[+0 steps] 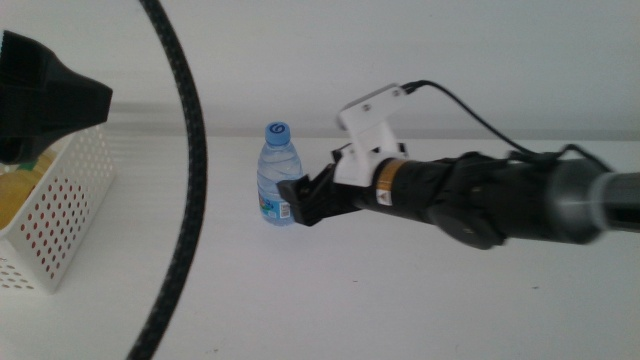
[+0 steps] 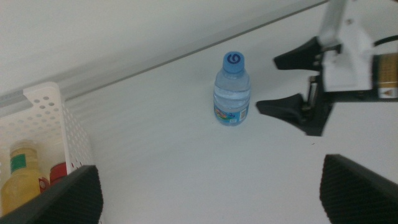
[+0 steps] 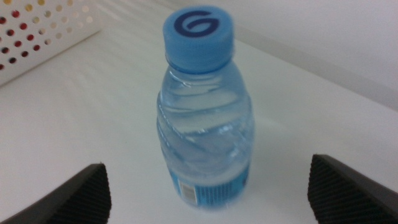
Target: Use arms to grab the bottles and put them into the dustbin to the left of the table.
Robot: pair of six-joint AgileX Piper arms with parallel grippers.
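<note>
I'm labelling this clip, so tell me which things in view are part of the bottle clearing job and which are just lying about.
Part of the job:
- water bottle, upright on the table
- right pincer, open beside it
- left pincer, open, over the basket end
- white basket
- yellow juice bottle and red can, already inside

Just lying about:
- black cable across the middle view

White tabletop (image 1: 330,300), plain and flat. Small clear water bottle (image 1: 278,188), blue cap, upright near the table's far edge. White perforated basket (image 1: 60,215) with round holes stands at the left side, well apart from the bottle.
</note>
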